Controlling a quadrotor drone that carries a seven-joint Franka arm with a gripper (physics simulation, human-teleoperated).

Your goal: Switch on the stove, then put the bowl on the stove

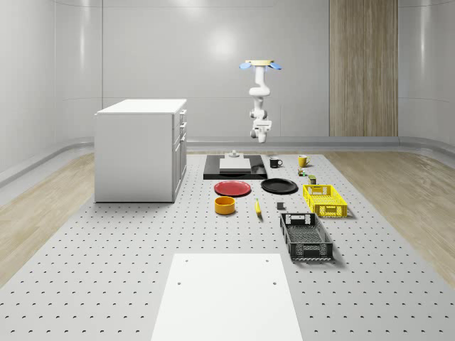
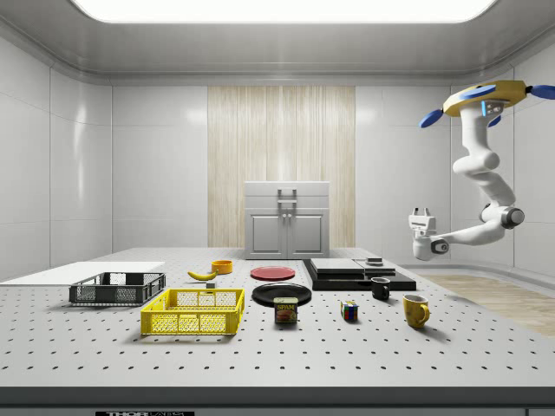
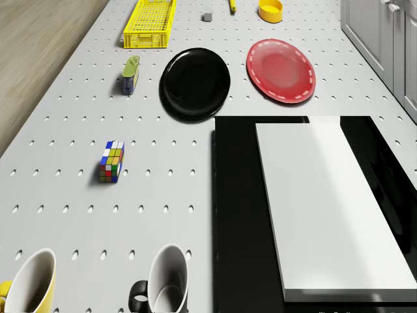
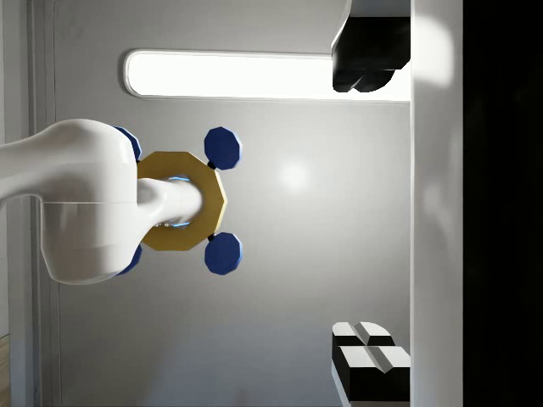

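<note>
The orange bowl [image 1: 225,205] [image 2: 222,266] [image 3: 270,10] sits on the table in front of the red plate, well away from the stove. The black stove [image 1: 213,169] [image 2: 325,270] [image 3: 234,215] carries a white slab [image 3: 319,202], and a small knob-like part [image 1: 232,153] stands at its far end. The drone [image 1: 260,65] [image 2: 486,97] [image 4: 180,200] hovers high beyond the stove's far end. My gripper [image 1: 261,128] [image 2: 422,212] [image 4: 339,212] hangs in the air above that end, pointing upward, open and holding nothing.
A red plate [image 1: 233,187] [image 3: 281,70] and a black plate [image 1: 279,186] [image 3: 195,83] lie in front of the stove. Two mugs [image 3: 166,280], a Rubik's cube [image 3: 111,162], a can [image 3: 130,74], a yellow crate [image 1: 324,199] and a black crate [image 1: 305,236] are nearby. A white cabinet [image 1: 141,150] stands at the whole-scene view's left.
</note>
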